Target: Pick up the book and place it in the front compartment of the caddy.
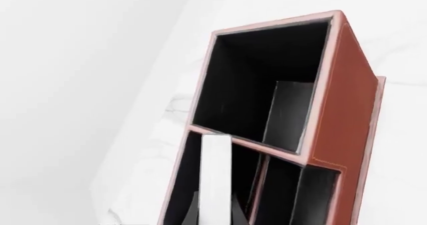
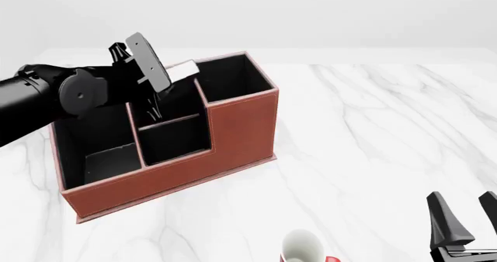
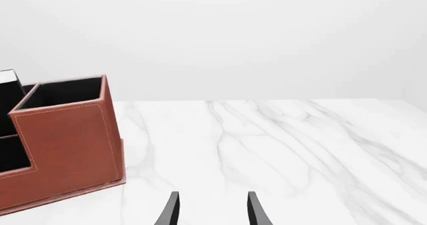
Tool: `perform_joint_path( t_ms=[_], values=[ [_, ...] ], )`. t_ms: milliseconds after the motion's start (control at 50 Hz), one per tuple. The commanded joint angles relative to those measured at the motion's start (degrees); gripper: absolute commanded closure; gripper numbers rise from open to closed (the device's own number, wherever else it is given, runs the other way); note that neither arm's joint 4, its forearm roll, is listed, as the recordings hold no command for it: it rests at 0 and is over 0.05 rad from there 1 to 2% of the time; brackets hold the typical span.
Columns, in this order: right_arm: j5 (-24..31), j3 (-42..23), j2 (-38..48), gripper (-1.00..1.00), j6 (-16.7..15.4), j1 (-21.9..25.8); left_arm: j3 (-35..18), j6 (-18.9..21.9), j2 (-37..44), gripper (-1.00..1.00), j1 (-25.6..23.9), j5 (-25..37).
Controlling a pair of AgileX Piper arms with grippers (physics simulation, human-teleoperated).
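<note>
The large reddish-brown leather-look caddy [image 2: 233,134] stands on the white marble table [image 2: 373,134], toward its left. The small thin black book [image 2: 180,71] sits above a middle compartment. A white-and-red mug [image 2: 303,247] stands nearer, right of the caddy.

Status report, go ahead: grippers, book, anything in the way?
Left gripper shut on book, over the caddy. Right gripper open, idle over the table. Book not released. Mug near, clear of path.

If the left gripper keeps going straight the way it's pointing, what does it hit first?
Probably the black floor of the caddy: the left gripper points down into a compartment, holding the book. Depth is unclear.
</note>
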Motion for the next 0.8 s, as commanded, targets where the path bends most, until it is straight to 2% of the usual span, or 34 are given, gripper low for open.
perform_joint_path(
  t_ms=[20,40,60,800],
  values=[
    [0.03,0.00,-0.02,-1.00,-0.04,-0.09,-0.21,0.68,3.44,1.00,4.82,-4.62],
    [0.04,0.00,-0.02,-1.00,-0.04,-0.08,-0.10,2.23,3.84,-1.00,5.86,-6.80],
    [0.02,0.00,-0.03,-1.00,-0.05,-0.08,-2.47,1.27,5.33,-1.00,7.18,-5.59],
    [0.02,0.00,-0.02,-1.00,-0.04,-0.09,-1.28,1.14,5.63,-1.00,6.56,-5.17]
  ],
)
